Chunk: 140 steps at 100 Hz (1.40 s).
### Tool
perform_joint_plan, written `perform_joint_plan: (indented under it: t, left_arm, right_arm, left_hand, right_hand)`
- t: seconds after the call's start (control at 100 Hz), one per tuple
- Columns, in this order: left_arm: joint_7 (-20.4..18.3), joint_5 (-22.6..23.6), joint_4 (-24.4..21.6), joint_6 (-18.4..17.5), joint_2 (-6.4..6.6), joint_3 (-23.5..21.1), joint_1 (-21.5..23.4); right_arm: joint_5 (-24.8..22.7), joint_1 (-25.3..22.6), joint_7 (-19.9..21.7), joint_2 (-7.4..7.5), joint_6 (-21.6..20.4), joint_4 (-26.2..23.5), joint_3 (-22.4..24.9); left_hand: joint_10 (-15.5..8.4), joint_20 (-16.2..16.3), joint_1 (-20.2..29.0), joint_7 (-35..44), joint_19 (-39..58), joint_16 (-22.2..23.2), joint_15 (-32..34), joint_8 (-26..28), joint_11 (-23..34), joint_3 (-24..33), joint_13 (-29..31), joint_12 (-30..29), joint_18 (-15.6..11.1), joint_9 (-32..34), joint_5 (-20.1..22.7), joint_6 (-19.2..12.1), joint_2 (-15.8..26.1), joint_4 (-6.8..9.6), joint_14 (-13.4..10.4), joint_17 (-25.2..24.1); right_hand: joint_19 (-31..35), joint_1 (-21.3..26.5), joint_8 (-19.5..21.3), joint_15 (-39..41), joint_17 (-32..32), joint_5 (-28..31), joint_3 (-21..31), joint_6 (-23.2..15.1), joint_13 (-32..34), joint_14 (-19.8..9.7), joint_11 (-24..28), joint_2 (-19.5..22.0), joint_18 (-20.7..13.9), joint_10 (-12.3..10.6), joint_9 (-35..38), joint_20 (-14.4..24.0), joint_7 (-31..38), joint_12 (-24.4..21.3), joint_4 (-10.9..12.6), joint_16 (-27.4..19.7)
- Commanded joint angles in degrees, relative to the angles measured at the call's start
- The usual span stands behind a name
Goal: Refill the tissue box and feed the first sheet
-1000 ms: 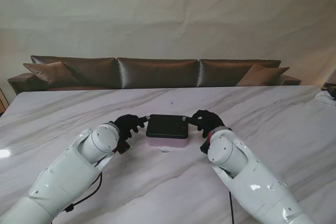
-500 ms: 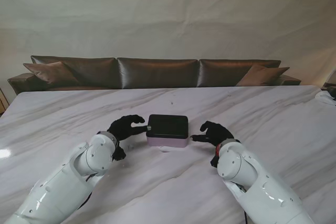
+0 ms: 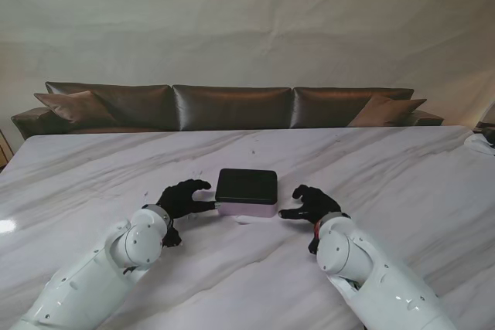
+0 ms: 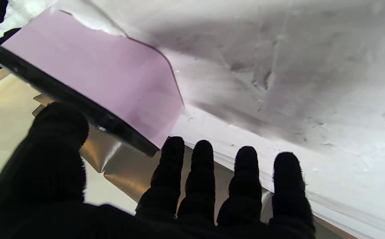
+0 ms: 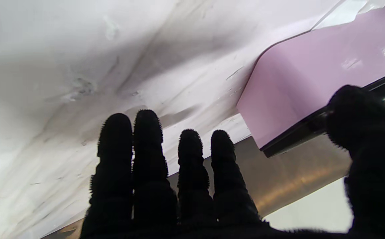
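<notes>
Tissue box [image 3: 246, 192]: black lid, pale lilac-pink body. White scrap [image 3: 243, 219] showing at its near edge. Left hand [image 3: 182, 198] and right hand [image 3: 311, 203]: black gloves; arms [image 3: 116, 256] glossy white. Table [image 3: 402, 175]: white marble with grey veining. Sofa [image 3: 232, 107]: dark brown, sheened. Backdrop [image 3: 247, 21]: cream, creased

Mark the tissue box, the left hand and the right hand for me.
tissue box [image 3: 246, 185]: stand view, on its dark lid.
left hand [image 3: 182, 197]: stand view, on the back of the black glove.
right hand [image 3: 312, 202]: stand view, on the back of the black glove.
</notes>
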Motion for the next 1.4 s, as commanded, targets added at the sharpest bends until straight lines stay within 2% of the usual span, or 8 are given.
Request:
perform_joint_plan:
  t: [0.0,0.13,0.18,0.2,0.25,0.83,0.99,1.39]
  left_arm:
    - [-0.2,0.0,1.0,-0.8,-0.26,0.3,0.2]
    - [1.6,0.3,3.0,-2.2,-0.66,1.2,-0.5]
    - [1.8,0.5,3.4,-2.4,-0.70,1.7,-0.8]
    - [1.6,0.6,3.3,-2.4,-0.66,1.8,-0.9]
    - [1.3,0.7,3.3,-2.3,-0.60,2.2,-1.1]
    - [1.8,-1.8,7.2,-2.9,-2.02,7.3,-4.7]
    - [3.4,-3.0,9.2,-4.2,-2.91,8.8,-5.8]
    - [4.6,-1.8,5.5,-5.3,-2.77,8.7,-4.1]
  right_arm:
    - [-0.2,-0.2,0.7,-0.18,0.4,-0.9,-0.4]
    - [0.5,0.4,0.5,-0.49,1.1,-0.4,-1.3]
    - [0.9,0.8,0.2,-0.70,1.4,0.0,-1.8]
    - [1.1,0.9,0.1,-0.78,1.5,0.2,-2.0]
    - [1.6,1.3,0.0,-0.94,1.9,0.5,-2.5]
    - [5.0,2.9,-2.0,-2.61,3.7,1.7,-6.4]
    - [6.9,3.2,-4.6,-3.94,4.5,2.6,-7.3]
    - [10.2,2.7,-10.5,-6.57,5.7,2.3,-7.5]
  left_hand:
    - [0.0,1.1,-1.5,-0.6,-16.4,0.3,-0.4,-0.8,-1.0,1.1,-2.5,-0.6,1.1,-2.6,-1.6,0.8,-2.2,-1.92,-1.0,-0.9]
    - [-0.8,2.6,-2.4,0.0,-15.0,1.0,0.7,-0.5,0.3,3.5,-2.0,0.1,1.3,-2.7,-1.1,0.6,-3.2,-2.33,-0.6,-1.1]
    - [0.1,2.9,-2.8,0.1,-14.6,1.1,0.9,-0.5,0.6,4.1,-1.8,0.2,1.5,-2.7,-1.0,0.6,-3.1,-2.42,-0.5,-1.0]
    - [-1.4,3.0,-2.8,0.1,-14.5,1.2,1.0,-0.5,0.7,4.2,-1.7,0.3,1.6,-2.4,-0.9,0.5,-3.1,-2.43,-0.4,-1.0]
    - [-1.9,3.8,-3.0,0.2,-13.2,1.4,1.3,-0.4,0.9,4.7,-1.5,0.4,2.0,-2.0,-0.7,0.3,-3.2,-2.48,-0.3,-1.2]
    - [-1.7,7.2,-3.0,1.8,-6.7,3.5,4.2,0.4,2.2,7.4,1.1,1.1,2.2,2.4,2.5,-0.6,-3.1,-2.34,0.4,-1.4]
    - [-2.3,7.9,-2.8,2.9,-4.7,3.8,4.9,1.1,2.4,9.5,2.2,1.3,2.3,4.7,4.1,-1.8,-3.8,-2.18,0.4,-1.5]
    - [-7.4,9.8,-2.8,9.6,1.9,5.1,7.6,4.9,2.8,16.6,8.0,2.5,2.1,16.7,11.7,-9.6,-4.1,-1.76,-1.1,-0.3]
  right_hand:
    - [-0.6,0.4,-0.5,-0.8,-0.8,-2.1,-1.5,1.3,-1.3,-1.0,0.9,-2.0,-2.4,0.4,-2.5,-0.5,0.0,-0.8,1.0,-0.3]
    - [-0.6,1.0,-0.6,-0.4,-0.6,-1.6,-1.9,1.4,-0.9,-1.0,1.4,-2.1,-2.3,0.7,-2.1,-0.3,0.3,-0.9,0.8,-0.2]
    - [-0.4,1.5,-0.6,-0.2,-0.3,-1.2,-1.9,1.3,-0.7,-1.1,1.6,-2.2,-2.2,0.8,-1.7,-0.2,0.4,-0.9,0.7,-0.1]
    - [-0.3,1.8,-0.6,-0.1,-0.2,-1.0,-2.0,1.4,-0.5,-1.0,1.7,-2.3,-2.2,0.9,-1.6,-0.2,0.5,-0.9,0.6,-0.1]
    - [-0.1,2.2,-0.6,0.2,-0.1,-0.7,-2.2,1.4,-0.3,-1.0,1.8,-2.3,-2.1,1.0,-1.4,0.0,0.6,-0.9,0.5,0.0]
    - [3.0,6.3,-0.1,5.1,1.8,3.6,-3.8,1.4,2.6,-1.5,3.4,-3.1,-2.1,1.9,2.4,1.3,2.8,-0.5,-0.8,2.4]
    - [5.0,8.5,1.2,7.0,2.8,5.9,-4.7,0.7,4.2,-1.4,4.7,-3.7,-1.9,1.9,5.5,1.8,5.0,0.2,-1.7,3.3]
    - [8.7,13.9,3.2,10.6,5.1,10.3,-6.1,-0.9,7.6,-1.8,7.0,-5.3,-1.8,1.1,10.8,2.5,8.8,1.8,-2.8,4.9]
